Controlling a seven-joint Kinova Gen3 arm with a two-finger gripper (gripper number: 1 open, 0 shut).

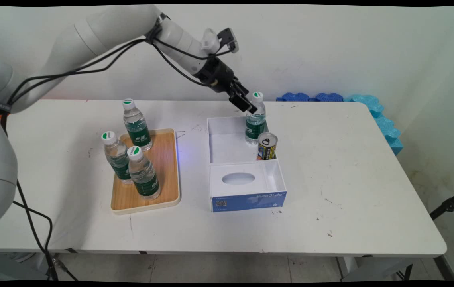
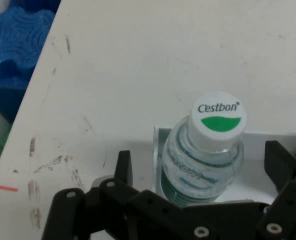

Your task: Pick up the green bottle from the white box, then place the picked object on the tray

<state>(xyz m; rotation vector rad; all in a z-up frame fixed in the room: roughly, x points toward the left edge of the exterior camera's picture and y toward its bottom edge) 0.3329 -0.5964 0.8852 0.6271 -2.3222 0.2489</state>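
Your black two-finger gripper sits just right of the picture's middle, near the top. Its fingers are spread wide, one on each side of the clear plastic water bottle with a white and green cap. That bottle stands upright in the far corner of the open white cardboard box, behind a small yellow drink can.

A big white table stands by a plain white wall. Blue foam mats lean behind it.
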